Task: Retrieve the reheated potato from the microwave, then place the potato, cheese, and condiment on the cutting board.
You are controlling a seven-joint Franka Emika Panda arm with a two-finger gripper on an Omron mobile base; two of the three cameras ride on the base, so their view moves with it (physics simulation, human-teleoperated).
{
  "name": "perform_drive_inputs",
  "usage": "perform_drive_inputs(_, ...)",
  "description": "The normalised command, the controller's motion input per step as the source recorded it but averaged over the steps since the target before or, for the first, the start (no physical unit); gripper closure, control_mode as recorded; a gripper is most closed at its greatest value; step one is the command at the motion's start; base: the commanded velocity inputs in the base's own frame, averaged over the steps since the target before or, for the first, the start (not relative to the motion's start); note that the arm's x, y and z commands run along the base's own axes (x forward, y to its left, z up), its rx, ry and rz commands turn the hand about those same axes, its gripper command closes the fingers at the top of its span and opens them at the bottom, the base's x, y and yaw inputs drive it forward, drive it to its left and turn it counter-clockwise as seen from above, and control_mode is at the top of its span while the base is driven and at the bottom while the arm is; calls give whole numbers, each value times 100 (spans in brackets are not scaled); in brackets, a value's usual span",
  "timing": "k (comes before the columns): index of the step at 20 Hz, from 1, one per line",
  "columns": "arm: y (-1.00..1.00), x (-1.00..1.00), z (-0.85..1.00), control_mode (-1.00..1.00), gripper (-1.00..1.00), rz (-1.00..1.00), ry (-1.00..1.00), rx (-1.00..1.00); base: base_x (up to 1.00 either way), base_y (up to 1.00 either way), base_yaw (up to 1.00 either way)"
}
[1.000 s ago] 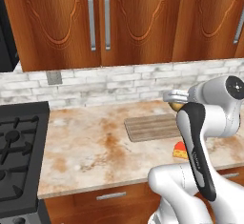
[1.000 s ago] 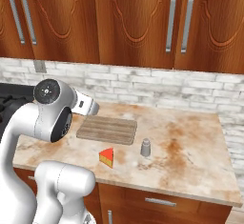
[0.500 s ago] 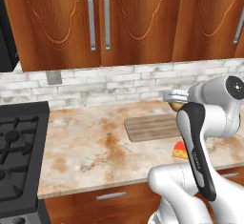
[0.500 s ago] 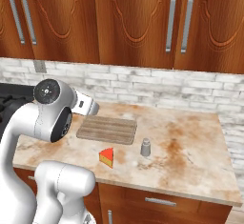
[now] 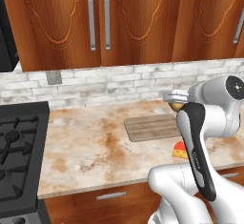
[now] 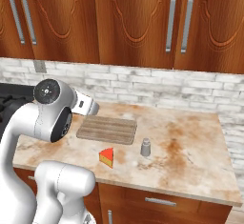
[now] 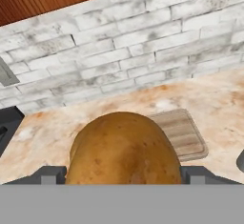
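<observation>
A marble-patterned counter point(image 6: 190, 142) runs below wooden cabinets. The gripper point(image 7: 123, 176) pinches the potato point(image 7: 123, 151) between wide-set jaws, above the counter near the cutting board point(image 6: 107, 129). The cheese point(image 6: 107, 157) lies just in front of the board.

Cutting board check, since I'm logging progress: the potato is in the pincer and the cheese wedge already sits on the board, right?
Not quite. The potato is in the pincer, but the cheese wedge lies on the counter, in front of the cutting board and apart from it, as the right base view shows.
</observation>
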Motion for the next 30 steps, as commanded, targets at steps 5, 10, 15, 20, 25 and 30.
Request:
perform_drive_inputs(5, 26, 0, -14, -100, 100, -2, 7, -1, 0, 0, 0)
perform_drive_inputs(10, 31, 15, -25, -100, 100, -5, 11, -4, 0, 0, 0)
perform_drive_inputs(15, 13, 22, -44, -100, 100, -3, 2, -1, 0, 0, 0)
perform_drive_inputs(20, 0, 35, -44, -100, 100, 0, 17, 0, 0, 0, 0)
perform_drive_inputs(25, 7, 45, -35, -100, 100, 0, 14, 0, 0, 0, 0)
perform_drive_inputs(30, 5, 45, -31, -100, 100, 1, 0, 1, 0, 0, 0)
